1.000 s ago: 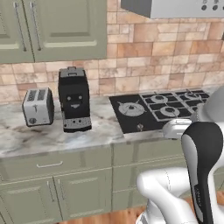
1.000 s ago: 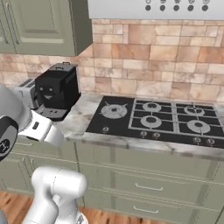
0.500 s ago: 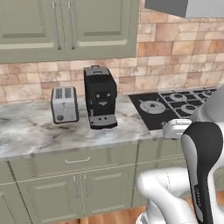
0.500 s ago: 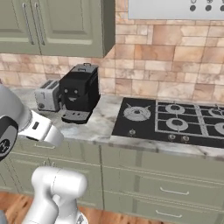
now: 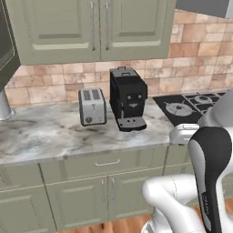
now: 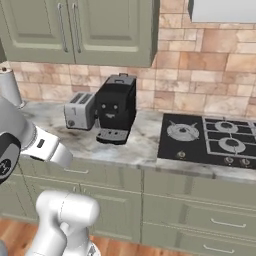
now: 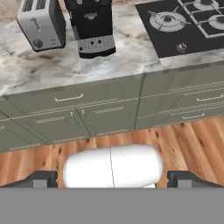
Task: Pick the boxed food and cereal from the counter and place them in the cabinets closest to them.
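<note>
Olive-green wall cabinets [image 5: 91, 27] [image 6: 75, 30] hang above the counter, their doors shut except one at the far left, with long grey bar handles. The boxed food and the cereal are out of view. In the hand view my gripper [image 7: 112, 179] is open, its two dark fingertips [image 7: 41, 178] far apart at the bottom edge with nothing between them. It points down at the wooden floor in front of the lower cupboards, well below the marble counter [image 7: 131, 57].
A silver toaster [image 5: 92, 107] [image 6: 79, 111] [image 7: 41, 24] and a black coffee machine [image 5: 128, 98] [image 6: 116, 107] [image 7: 92, 24] stand side by side on the counter. A black gas cooktop [image 5: 191, 104] [image 6: 210, 140] lies to their right. A grey cylinder [image 6: 10, 87] stands at the far left.
The whole picture has slid to the right, so the base has driven left along the counter. Toaster and coffee machine have not moved on the counter. The gripper stays open.
</note>
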